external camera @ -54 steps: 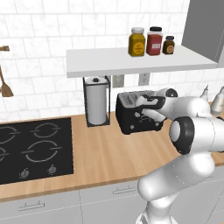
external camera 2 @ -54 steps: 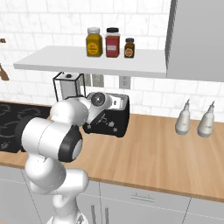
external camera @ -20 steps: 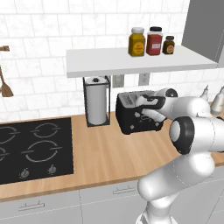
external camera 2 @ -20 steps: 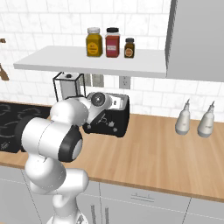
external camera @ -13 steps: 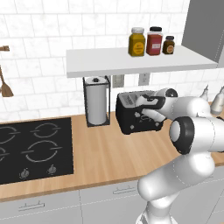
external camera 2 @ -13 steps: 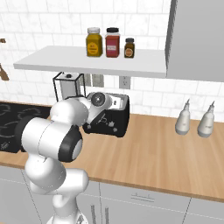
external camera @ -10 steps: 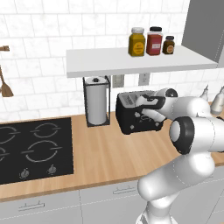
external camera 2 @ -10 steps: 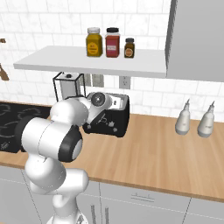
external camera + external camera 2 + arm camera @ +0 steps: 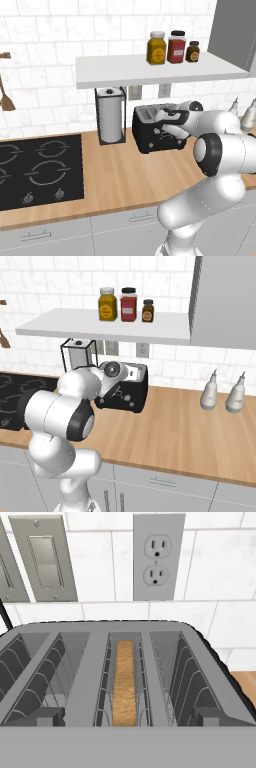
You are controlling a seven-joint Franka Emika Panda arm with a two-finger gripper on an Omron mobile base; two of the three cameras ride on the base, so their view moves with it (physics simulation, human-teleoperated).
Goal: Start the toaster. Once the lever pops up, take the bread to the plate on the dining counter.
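Nothing has changed over the last few seconds: in both base views our arm keeps exactly the same pose, and the toaster (image 9: 156,129) sits where it sat on the tabletop (image 9: 120,175), just right of the paper towel roll (image 9: 110,114) and under the white shelf (image 9: 155,70) with its three jars. Our pincer (image 9: 175,125) hovers at the front of the toaster, above its top, and stays spread wide with nothing between its tips.

From the hand view we look straight down into the slots. The bread (image 9: 124,684) stands on edge in one of the middle slots, its tan crust well below the rim, so it reads as lowered. The wall outlet (image 9: 158,556) and a switch plate (image 9: 45,559) show on the tiles behind.

We judge this stillness as waiting: the slice sits deep, which suits a toaster already started, and we hold above it until the lever comes up. We cannot make out the lever itself from these views. Once the slice rises, our open pincer is already lined up to close across it and lift it out; the carry to the plate has not begun
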